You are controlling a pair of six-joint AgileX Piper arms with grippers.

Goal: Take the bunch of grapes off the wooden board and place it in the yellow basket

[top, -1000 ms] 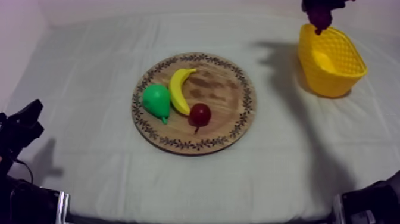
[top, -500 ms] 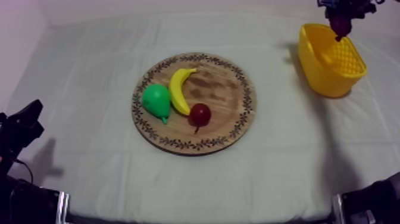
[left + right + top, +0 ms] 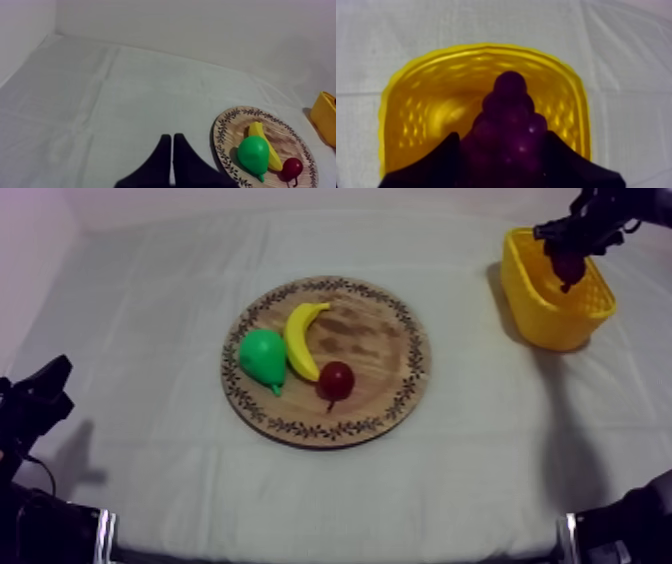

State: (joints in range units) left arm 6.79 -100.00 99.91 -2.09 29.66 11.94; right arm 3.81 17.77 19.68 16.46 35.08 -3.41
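The right gripper (image 3: 506, 165) is clamped on the bunch of grapes (image 3: 508, 125), held over the hollow of the yellow basket (image 3: 421, 115). From above, the bunch seems partly below the rim. The left gripper (image 3: 172, 157), fingers together, is held up well to the left of the wooden board (image 3: 292, 142).

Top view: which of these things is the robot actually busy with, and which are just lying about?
In the job: bunch of grapes, gripped by the right hand; yellow basket, under the grapes.
Lying about: banana, pear and small red fruit, all on the wooden board; left hand, shut, over the cloth.
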